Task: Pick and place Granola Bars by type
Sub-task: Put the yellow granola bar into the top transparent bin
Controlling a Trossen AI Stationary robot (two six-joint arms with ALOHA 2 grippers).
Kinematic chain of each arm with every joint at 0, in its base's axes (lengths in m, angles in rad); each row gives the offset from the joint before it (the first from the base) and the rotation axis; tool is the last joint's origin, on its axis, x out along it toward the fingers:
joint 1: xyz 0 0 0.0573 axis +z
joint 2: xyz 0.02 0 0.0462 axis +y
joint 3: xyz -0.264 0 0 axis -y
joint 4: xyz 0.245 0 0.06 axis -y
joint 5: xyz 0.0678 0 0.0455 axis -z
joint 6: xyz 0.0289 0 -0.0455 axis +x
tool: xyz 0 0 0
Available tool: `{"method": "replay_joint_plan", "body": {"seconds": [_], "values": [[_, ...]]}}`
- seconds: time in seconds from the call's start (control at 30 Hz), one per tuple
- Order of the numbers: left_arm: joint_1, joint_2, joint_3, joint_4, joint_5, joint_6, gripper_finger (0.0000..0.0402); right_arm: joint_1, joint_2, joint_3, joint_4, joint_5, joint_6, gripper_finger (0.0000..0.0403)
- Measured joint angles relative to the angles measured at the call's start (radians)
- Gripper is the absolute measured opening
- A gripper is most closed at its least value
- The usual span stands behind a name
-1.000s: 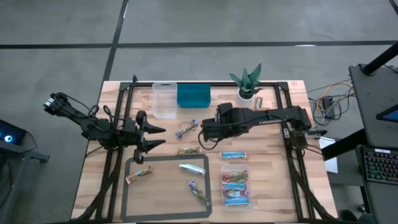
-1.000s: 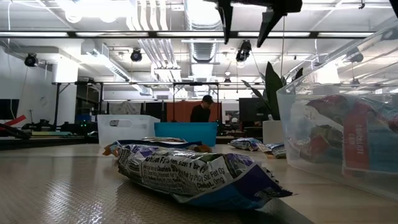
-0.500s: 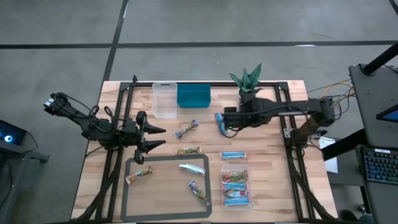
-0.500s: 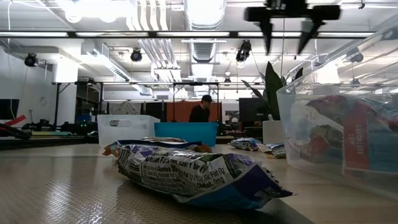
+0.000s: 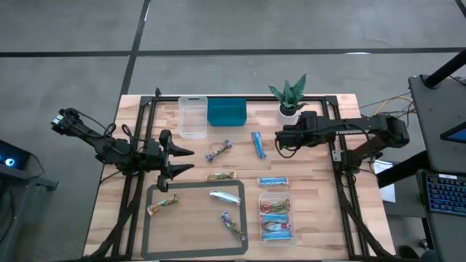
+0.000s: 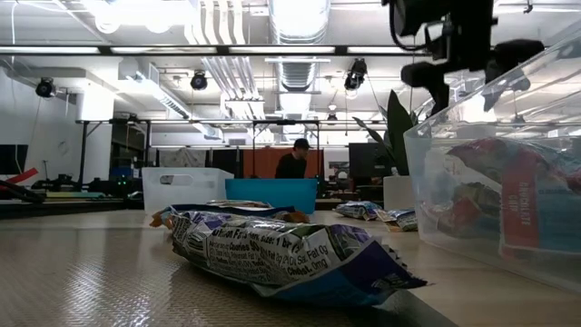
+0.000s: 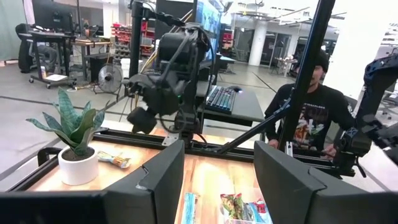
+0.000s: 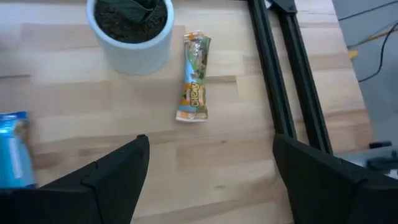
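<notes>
Granola Bars lie scattered on the wooden table. A blue bar (image 5: 258, 144) lies mid-table, and a mixed one (image 5: 218, 151) to its left. Nearer lie a green-brown one (image 5: 220, 175) and another blue one (image 5: 274, 182). A silvery-white bar (image 5: 226, 196) lies inside the grey taped frame (image 5: 149, 218). My right gripper (image 5: 279, 143) hangs open above the table, just right of the first blue bar (image 8: 12, 149). An orange-green bar (image 8: 196, 78) lies ahead of it beside the plant pot (image 8: 129, 25). My left gripper (image 5: 188, 160) waits open at the left.
A clear tub (image 5: 275, 218) at the near right holds several bars. An empty clear tub (image 5: 193, 116) and a teal bin (image 5: 227, 113) stand at the far edge, left of the potted plant (image 5: 291, 98). Black rails (image 5: 336, 156) run along both sides. A person (image 7: 311, 112) sits beyond the table.
My right gripper has drawn back from mid-table toward the right edge, sinking a little, and stays open. As the arm moved away, the blue bar at mid-table came into view lying on the wood.
</notes>
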Motion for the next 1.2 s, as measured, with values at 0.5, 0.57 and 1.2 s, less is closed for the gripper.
{"method": "replay_joint_plan", "body": {"seconds": [0.5,0.57,1.2], "values": [[0.0,0.0,0.0,0.0,-0.001,-0.001,0.0177,-0.265,-0.132,-0.248,0.397,-0.033,-0.342,0.0329],[0.0,0.0,0.0,0.0,-0.009,-0.002,0.0177,-0.291,-0.132,-0.268,0.421,-0.037,-0.369,0.0329],[0.001,0.0,0.0,0.007,-0.045,0.003,0.0177,-0.534,-0.098,-0.355,0.619,-0.17,-0.617,0.0329]]}}
